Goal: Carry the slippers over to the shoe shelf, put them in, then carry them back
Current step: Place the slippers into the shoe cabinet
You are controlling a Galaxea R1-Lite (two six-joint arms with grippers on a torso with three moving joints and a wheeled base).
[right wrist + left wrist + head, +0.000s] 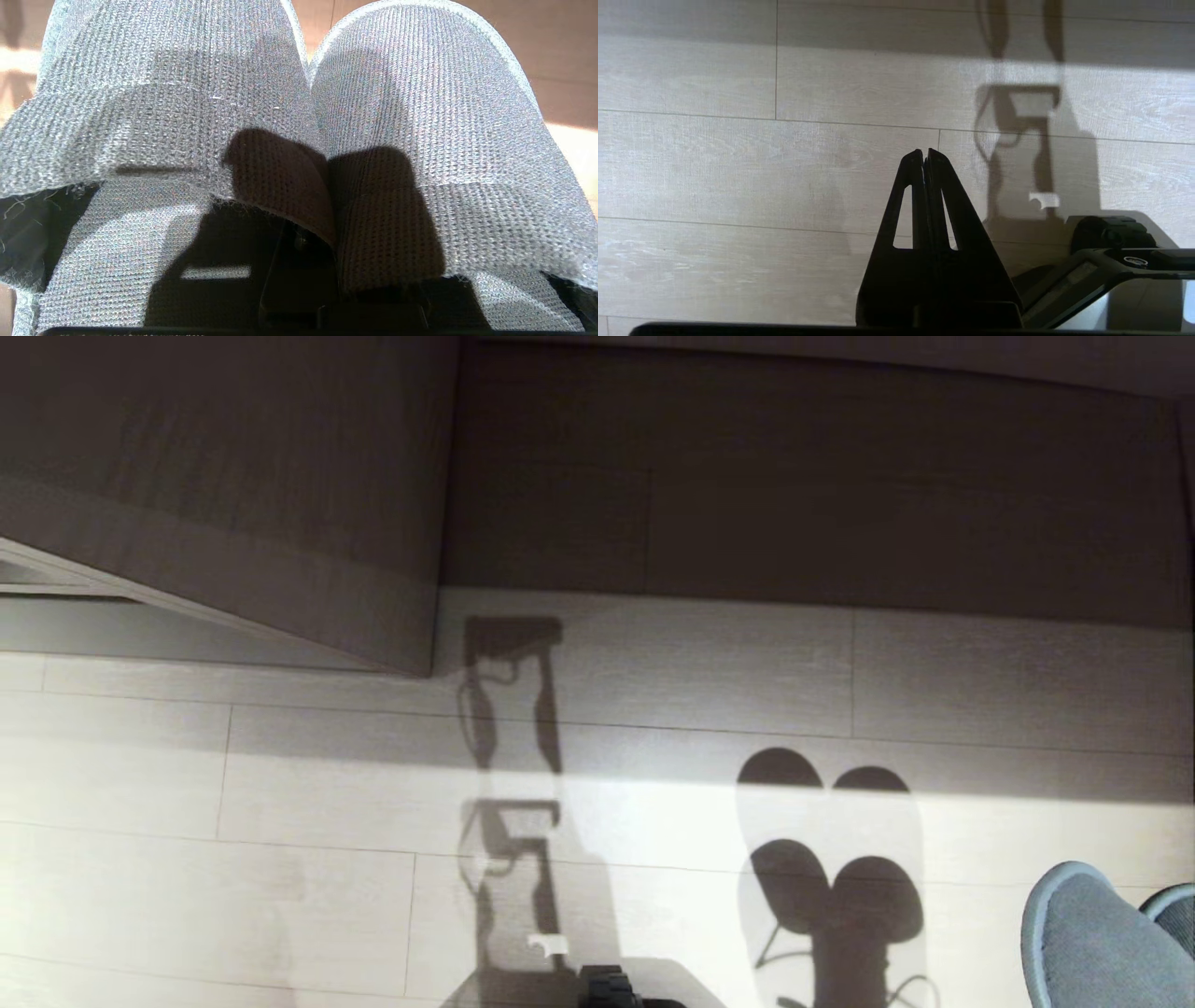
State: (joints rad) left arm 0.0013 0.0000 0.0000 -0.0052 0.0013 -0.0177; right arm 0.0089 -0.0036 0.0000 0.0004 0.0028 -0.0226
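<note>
Pale plank floor [280, 775] with a sunlit band, dark wood-grain cabinet panels [794, 476] behind.

Floor [653, 691] open ahead; cabinet [233, 504] blocks left.

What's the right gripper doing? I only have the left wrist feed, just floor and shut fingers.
Observer: The right gripper is shut on the slippers, pinching both by their inner edges.
Operator: Both of them?
Observer: Yes, side by side, toes pointing away from the wrist.
Operator: Shelf in sight?
Observer: I can't make one out. The head view shows floor, a dark wall panel, and the slipper toes at the lower right corner.
</note>
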